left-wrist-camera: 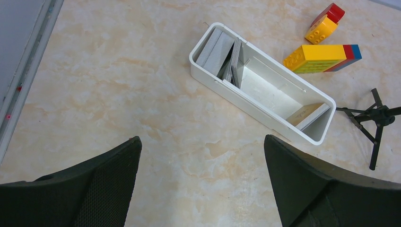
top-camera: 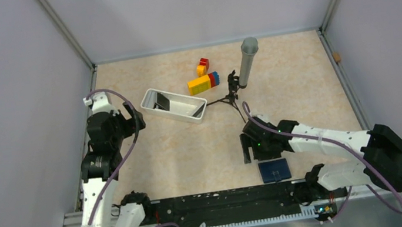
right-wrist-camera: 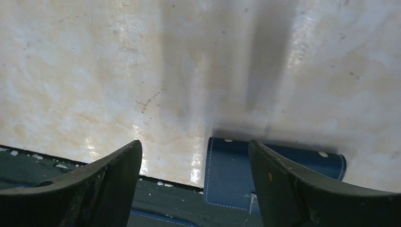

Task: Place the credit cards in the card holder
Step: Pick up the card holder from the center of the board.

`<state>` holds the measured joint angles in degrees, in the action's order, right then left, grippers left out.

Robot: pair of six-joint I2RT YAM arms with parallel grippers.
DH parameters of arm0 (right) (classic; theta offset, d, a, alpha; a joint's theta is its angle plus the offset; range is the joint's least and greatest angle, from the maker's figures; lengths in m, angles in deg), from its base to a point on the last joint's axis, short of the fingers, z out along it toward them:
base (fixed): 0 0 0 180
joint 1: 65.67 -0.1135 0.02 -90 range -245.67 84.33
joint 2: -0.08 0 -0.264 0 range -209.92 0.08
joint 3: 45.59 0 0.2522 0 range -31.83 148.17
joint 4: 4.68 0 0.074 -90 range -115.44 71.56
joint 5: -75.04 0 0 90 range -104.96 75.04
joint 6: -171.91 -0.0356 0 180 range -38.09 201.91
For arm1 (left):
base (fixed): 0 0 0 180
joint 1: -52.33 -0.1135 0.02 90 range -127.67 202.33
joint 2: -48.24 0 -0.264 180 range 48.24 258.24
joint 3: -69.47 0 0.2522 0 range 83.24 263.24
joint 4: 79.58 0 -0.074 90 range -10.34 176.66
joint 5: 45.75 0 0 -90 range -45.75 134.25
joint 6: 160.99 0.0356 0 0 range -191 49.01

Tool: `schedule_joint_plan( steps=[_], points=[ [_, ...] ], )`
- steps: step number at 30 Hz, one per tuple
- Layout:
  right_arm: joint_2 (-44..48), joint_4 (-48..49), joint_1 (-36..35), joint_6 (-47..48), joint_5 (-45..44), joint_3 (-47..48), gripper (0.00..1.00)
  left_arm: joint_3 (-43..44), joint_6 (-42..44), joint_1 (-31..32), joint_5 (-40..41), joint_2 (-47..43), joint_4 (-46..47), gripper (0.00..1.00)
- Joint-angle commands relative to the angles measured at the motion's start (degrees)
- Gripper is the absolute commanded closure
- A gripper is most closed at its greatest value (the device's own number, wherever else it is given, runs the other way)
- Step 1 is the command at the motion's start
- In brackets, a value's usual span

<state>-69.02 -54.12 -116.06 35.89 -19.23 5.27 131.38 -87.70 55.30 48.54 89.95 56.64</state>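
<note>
Credit cards: You will find the dark credit cards (left-wrist-camera: 215, 47) inside a white tray (top-camera: 176, 115). Several stand on edge, leaning together at the tray's left end. One more card (left-wrist-camera: 309, 116) leans at the opposite end.
Card holder: The navy card holder (top-camera: 274, 170) lies flat at the near edge of the worktop (top-camera: 192, 150), well apart from the tray. The right wrist view shows pale stitching along its edge, and its near side overlaps the dark strip bordering the worktop.
Right end effector: Your right end effector (right-wrist-camera: 195, 144) is spread wide and grips nothing. It sits just beyond the card holder, which shows low in the gap between the fingers (right-wrist-camera: 113, 184). You cannot tell from these views whether a finger touches it.
Left end effector: Your left end effector (left-wrist-camera: 202, 138) is also spread fully and has nothing in it. It hangs above bare worktop near the tray's left end and faces the tray without touching it.
Surroundings: Behind the tray lie a yellow, red and blue toy brick (left-wrist-camera: 321, 56) and a smaller red and yellow brick (left-wrist-camera: 326, 21). To their right a grey cylinder (top-camera: 248, 62) stands tilted on a small black tripod (left-wrist-camera: 376, 116).
</note>
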Motion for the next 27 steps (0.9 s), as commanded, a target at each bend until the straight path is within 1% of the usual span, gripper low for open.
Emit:
schedule_joint_plan(
  steps=[1,6,11,17,22,24,27],
  points=[
    [1.1,-14.3,-2.1,-6.6,-11.0,2.9,0.17,-0.7,0.6,0.1,-0.6,-1.2,2.3,0.01],
    [4.5,-19.4,-3.8,-10.3,-11.0,1.2,0.15,-0.7,0.6,0.1,-0.9,-1.0,2.4,0.01],
    [1.9,-23.8,-9.2,-14.8,-13.9,3.9,0.15,-0.7,0.5,0.1,-1.3,-0.8,2.4,0.01],
    [-2.9,-21.3,-13.5,-15.8,-13.4,4.7,0.16,-0.7,0.5,0.2,-1.3,-0.7,2.4,0.01],
    [-8.9,-21.0,-17.3,-16.3,-15.1,8.3,0.17,-0.8,0.4,0.2,-1.3,-0.7,2.4,0.01],
    [-9.8,-20.9,-18.1,-16.3,-15.5,9.4,0.17,-0.8,0.4,0.2,-1.3,-0.7,2.5,0.01],
    [-10.3,-18.9,-18.2,-15.9,-13.9,8.4,0.15,-0.8,0.4,0.2,-1.3,-0.7,2.5,0.01]
  ],
)
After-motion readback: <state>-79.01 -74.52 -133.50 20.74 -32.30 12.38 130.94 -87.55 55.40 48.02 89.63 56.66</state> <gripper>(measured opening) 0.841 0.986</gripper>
